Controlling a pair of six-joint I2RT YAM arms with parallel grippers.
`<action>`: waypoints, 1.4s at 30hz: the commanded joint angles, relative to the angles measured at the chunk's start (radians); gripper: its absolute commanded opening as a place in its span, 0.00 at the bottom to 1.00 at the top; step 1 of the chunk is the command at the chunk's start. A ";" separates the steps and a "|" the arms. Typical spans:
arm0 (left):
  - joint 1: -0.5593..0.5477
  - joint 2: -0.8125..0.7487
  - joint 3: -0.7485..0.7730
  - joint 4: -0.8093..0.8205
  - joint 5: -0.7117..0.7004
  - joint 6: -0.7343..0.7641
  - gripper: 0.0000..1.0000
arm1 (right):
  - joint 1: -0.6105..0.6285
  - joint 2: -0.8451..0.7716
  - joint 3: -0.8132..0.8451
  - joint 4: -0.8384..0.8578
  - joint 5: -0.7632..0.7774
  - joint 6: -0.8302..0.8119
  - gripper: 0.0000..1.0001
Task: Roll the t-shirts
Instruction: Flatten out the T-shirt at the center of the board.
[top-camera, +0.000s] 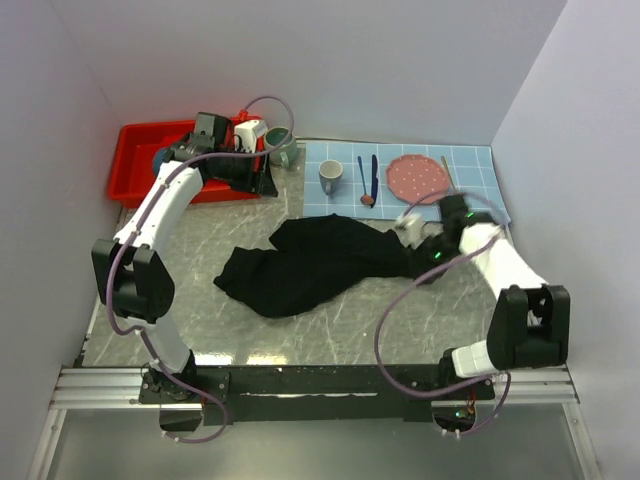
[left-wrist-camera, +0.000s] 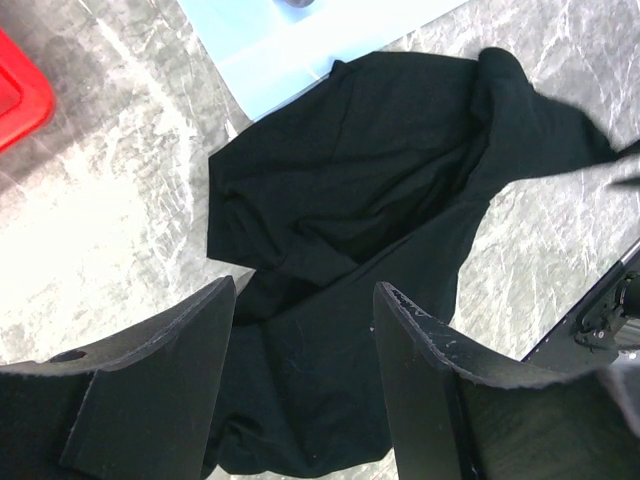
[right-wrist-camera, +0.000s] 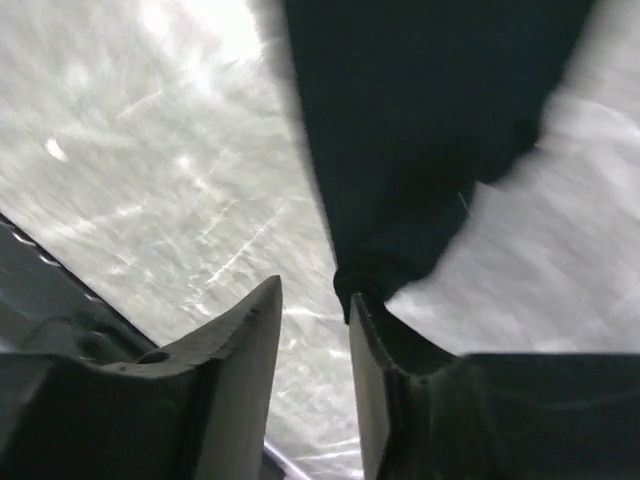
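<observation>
From above, the black t-shirt (top-camera: 320, 265) lies crumpled on the table (top-camera: 330, 330), not yet flattened or rolled. In the left wrist view, the left gripper (left-wrist-camera: 305, 290) hangs spread above it. In the right wrist view, the right gripper (right-wrist-camera: 315, 293) sits partly open at the shirt's end; blur hides whether it pinches.

One black t-shirt (top-camera: 320, 262), two mugs (top-camera: 331, 177) (one on the placemat (top-camera: 470, 160)), one pink plate (top-camera: 414, 177), one red bin (top-camera: 135, 170), three utensils (top-camera: 374, 175).
</observation>
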 joint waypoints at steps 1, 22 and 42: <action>-0.012 0.018 0.004 0.002 -0.007 0.023 0.64 | -0.241 0.125 0.224 -0.188 -0.246 0.120 0.55; -0.021 0.092 -0.025 -0.092 -0.110 0.142 0.63 | -0.467 0.466 0.335 0.167 -0.392 0.668 0.58; -0.020 0.102 -0.043 -0.080 -0.177 0.150 0.64 | -0.198 0.602 0.488 0.185 0.143 0.747 0.51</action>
